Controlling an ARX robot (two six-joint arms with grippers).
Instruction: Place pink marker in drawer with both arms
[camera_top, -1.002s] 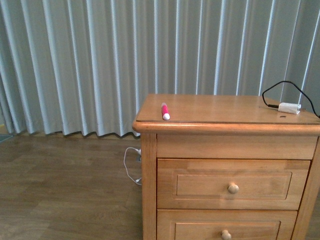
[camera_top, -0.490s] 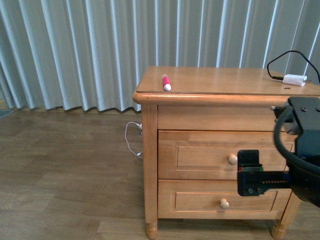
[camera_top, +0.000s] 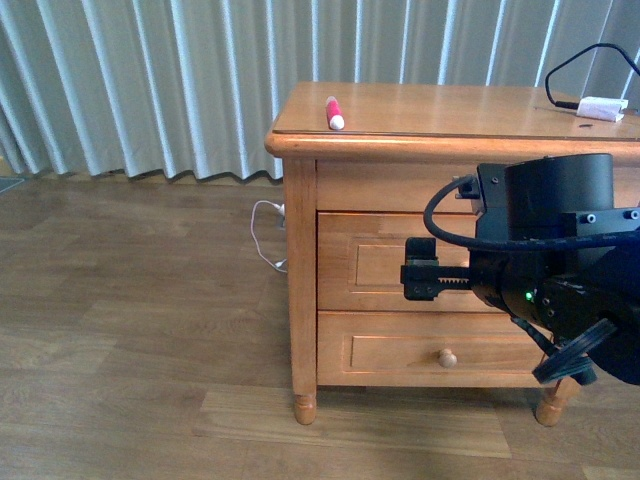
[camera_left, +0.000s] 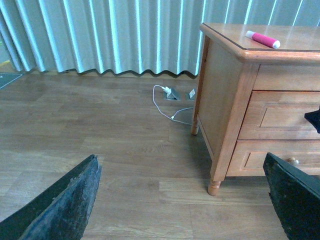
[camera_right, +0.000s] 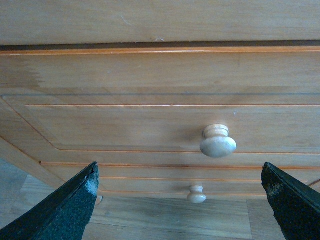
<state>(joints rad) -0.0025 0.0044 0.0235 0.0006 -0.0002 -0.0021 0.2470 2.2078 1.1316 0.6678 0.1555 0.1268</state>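
The pink marker (camera_top: 334, 112) lies on the left part of the nightstand top; it also shows in the left wrist view (camera_left: 262, 39). The drawer (camera_top: 365, 262) is the upper one and is closed. My black right arm (camera_top: 545, 250) hangs in front of it and hides its knob from the front. In the right wrist view the drawer front (camera_right: 125, 125) and its round knob (camera_right: 218, 140) are close ahead, with my right gripper (camera_right: 179, 167) open and empty. My left gripper (camera_left: 180, 157) is open over the floor, left of the nightstand.
A white adapter (camera_top: 603, 108) with a black cable sits on the top's right rear corner. A lower drawer (camera_top: 390, 352) with its own knob (camera_top: 447, 357) is below. A white cable (camera_top: 265, 240) lies on the wooden floor by the curtain (camera_top: 150, 80).
The view has tilted down, showing the nightstand's legs. My right arm has come in from the right and now covers the upper drawer's knob.
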